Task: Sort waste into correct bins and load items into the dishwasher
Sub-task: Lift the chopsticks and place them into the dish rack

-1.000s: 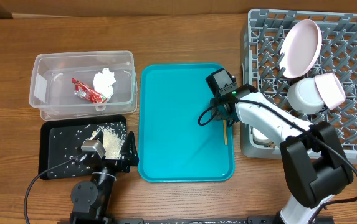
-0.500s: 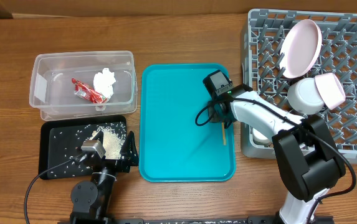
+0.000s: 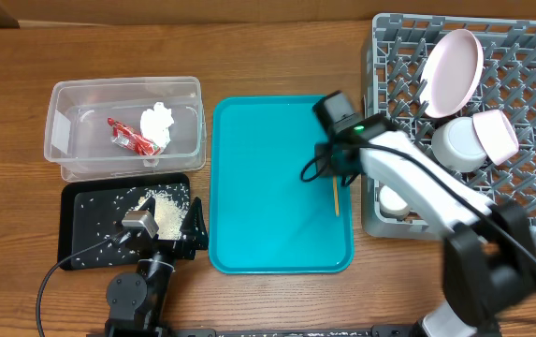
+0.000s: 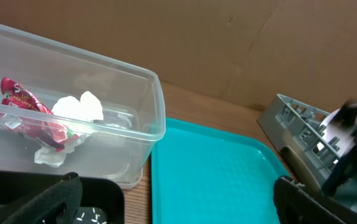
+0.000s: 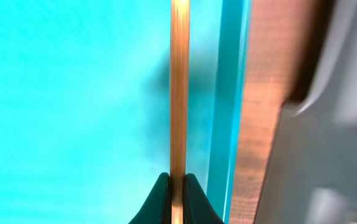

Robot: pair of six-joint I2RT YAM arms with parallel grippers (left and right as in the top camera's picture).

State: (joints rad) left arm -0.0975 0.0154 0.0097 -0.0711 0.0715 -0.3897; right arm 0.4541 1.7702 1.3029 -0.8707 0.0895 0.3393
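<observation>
My right gripper [image 5: 177, 186] is shut on a thin wooden chopstick [image 5: 178, 87], held over the right side of the teal tray [image 3: 268, 206]; the chopstick [image 3: 336, 198] shows below the gripper [image 3: 339, 168] in the overhead view. The grey dish rack [image 3: 529, 187] holds a large pale pink plate [image 3: 455, 70], a bowl [image 3: 459, 142], a small plate [image 3: 497, 133] and a cup [image 3: 395, 199]. The clear tub [image 3: 62, 140] holds the red wrapper [image 3: 129, 137] and the white tissue [image 3: 157, 122]. The black tray [image 3: 85, 229] holds rice grains [image 3: 160, 208]. My left gripper [image 4: 172, 205] is open and empty over the black tray's right end.
The teal tray lies between the bins and the rack. The tub's wall [image 4: 153, 124] and the tray's left rim [image 4: 156, 180] lie ahead of my left gripper. The rack's left wall [image 5: 328, 155] is close to the right of the chopstick.
My right gripper has lifted and moved slightly up and to the right with the chopstick. The left arm has not moved.
</observation>
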